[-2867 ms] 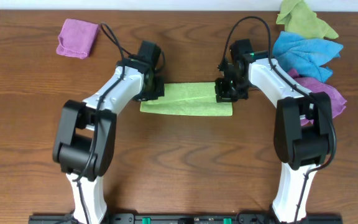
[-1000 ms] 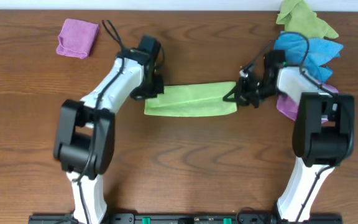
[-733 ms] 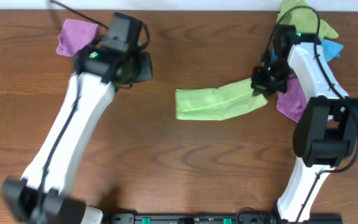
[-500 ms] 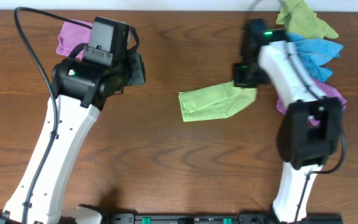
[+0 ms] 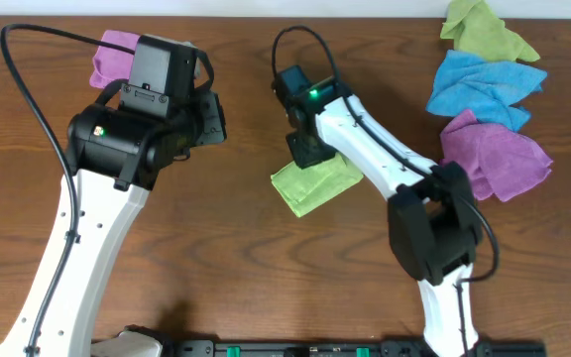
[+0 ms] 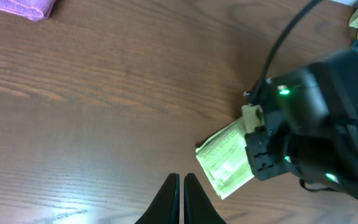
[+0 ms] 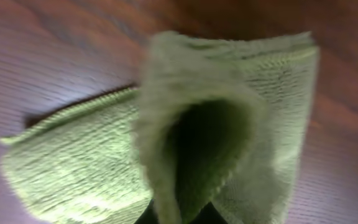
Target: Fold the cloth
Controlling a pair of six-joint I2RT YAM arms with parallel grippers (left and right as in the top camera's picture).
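Observation:
The green cloth [image 5: 317,185] lies doubled over on the wooden table near the middle. My right gripper [image 5: 305,151] is at its far edge, shut on a raised fold of the cloth. In the right wrist view the fold [image 7: 229,143] loops up out of the jaws [image 7: 179,214] over the lower layer. My left gripper [image 5: 204,117] is lifted, left of the cloth and apart from it. In the left wrist view its fingers [image 6: 182,198] are shut and empty, with the cloth [image 6: 227,160] and the right wrist [image 6: 303,137] to the right.
A folded purple cloth [image 5: 115,48] lies at the back left, partly under my left arm; it also shows in the left wrist view [image 6: 23,6]. At the back right lie loose green [image 5: 484,30], blue [image 5: 484,84] and purple [image 5: 496,157] cloths.
My right gripper has carried the cloth's right end leftward over the rest, doubling it. My left gripper has let go of the left end, lifted and drawn back to the left.

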